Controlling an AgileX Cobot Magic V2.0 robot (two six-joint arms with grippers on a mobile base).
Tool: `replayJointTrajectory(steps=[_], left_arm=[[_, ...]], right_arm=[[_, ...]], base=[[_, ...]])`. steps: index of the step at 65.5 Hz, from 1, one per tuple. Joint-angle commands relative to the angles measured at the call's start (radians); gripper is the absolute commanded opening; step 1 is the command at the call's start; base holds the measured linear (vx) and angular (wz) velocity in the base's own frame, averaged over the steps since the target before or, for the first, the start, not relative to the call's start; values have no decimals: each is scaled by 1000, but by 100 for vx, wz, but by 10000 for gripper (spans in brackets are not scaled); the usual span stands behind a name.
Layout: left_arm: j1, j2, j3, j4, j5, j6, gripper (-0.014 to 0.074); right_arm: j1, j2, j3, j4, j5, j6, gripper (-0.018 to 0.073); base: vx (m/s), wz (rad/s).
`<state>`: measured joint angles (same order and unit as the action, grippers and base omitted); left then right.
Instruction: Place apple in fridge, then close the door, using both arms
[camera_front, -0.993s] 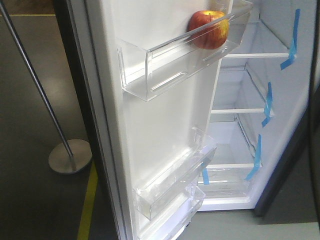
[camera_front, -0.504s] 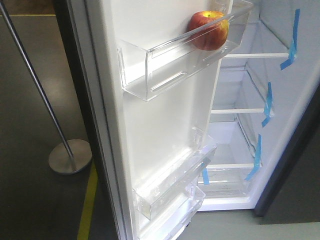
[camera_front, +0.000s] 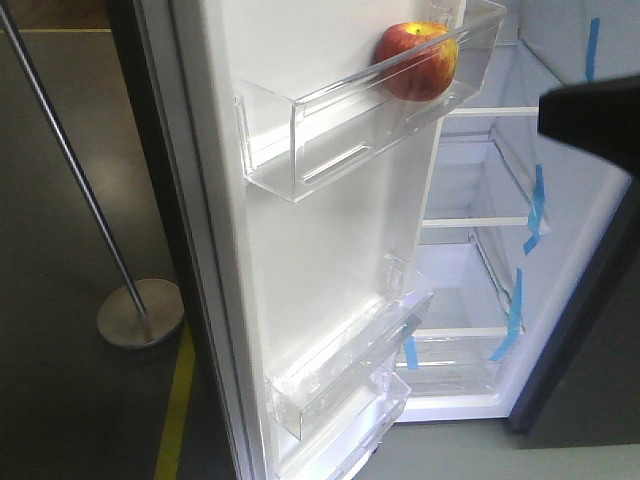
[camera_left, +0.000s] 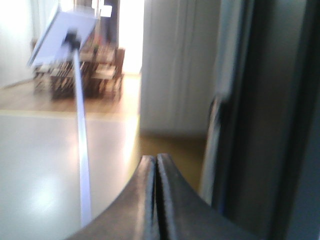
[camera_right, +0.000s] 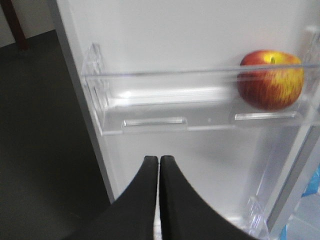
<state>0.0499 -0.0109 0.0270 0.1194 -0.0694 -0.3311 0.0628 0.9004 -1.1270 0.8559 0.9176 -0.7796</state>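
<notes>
In the front view I see the round red-yellow apple (camera_front: 417, 60) resting in the clear plastic bin (camera_front: 300, 130) of the open white-lined door (camera_front: 330, 250). In the left wrist view the left gripper (camera_left: 156, 161) has its jaws pressed together and holds nothing. In the right wrist view the right gripper (camera_right: 159, 161) is likewise. I judge that only the closing is left.

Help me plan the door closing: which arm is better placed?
Left, probably: the left claw, shut, appears to sit outside the door, by its dark edge. The right claw, shut, faces the inner lining near the apple, inside the closing path.

Door (camera_front: 330, 240) standing wide, partly screening fridge (camera_front: 465, 290), open room between shelves (camera_front: 480, 222) beyond, stand pole (camera_front: 72, 165) left, apparently apart.
</notes>
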Motion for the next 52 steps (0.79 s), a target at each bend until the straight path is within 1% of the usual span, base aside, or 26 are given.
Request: replayJointTrajectory(steps=[1,6,13,26,39,45,47,49,52], left_arm=[[-4,-16,13,-22,-140,-26,-8],[-4,-16,8,-22,-171,-26,-8],[-4,-16,8,-22,-242,-26,-8],[-4,-16,8,-22,-408,-26,-8],[-4,-16,8,-22,-580,-26,-8],[-4,-16,8,-25,-624,-27,-8],[-4,-16,8,-25,-635,-35,-8],[-4,-16,8,-25,-648,-65,-8],[-4,-16,8,-32,-656,-133,-8]], right_arm=[[-3,-84,89,35,-61,8,-6],[-3,-156,186,35,-62,29,-6],[-3,-243,292,33,-64,56,-6],[-3,-376,456,25,-100,78,-6],[-3,-432,537,20,-100,111,-6],[-3,-435,540,19,-102,111,-6],[-3,-434,540,20,-107,111,-6],[-3,-434,540,20,-111,111,-6],[-3,-434,540,20,-114,111,-6]], base=[[0,0],[0,0],[0,0],[0,0],[0,0],[0,0],[0,0],[0,0],[0,0]])
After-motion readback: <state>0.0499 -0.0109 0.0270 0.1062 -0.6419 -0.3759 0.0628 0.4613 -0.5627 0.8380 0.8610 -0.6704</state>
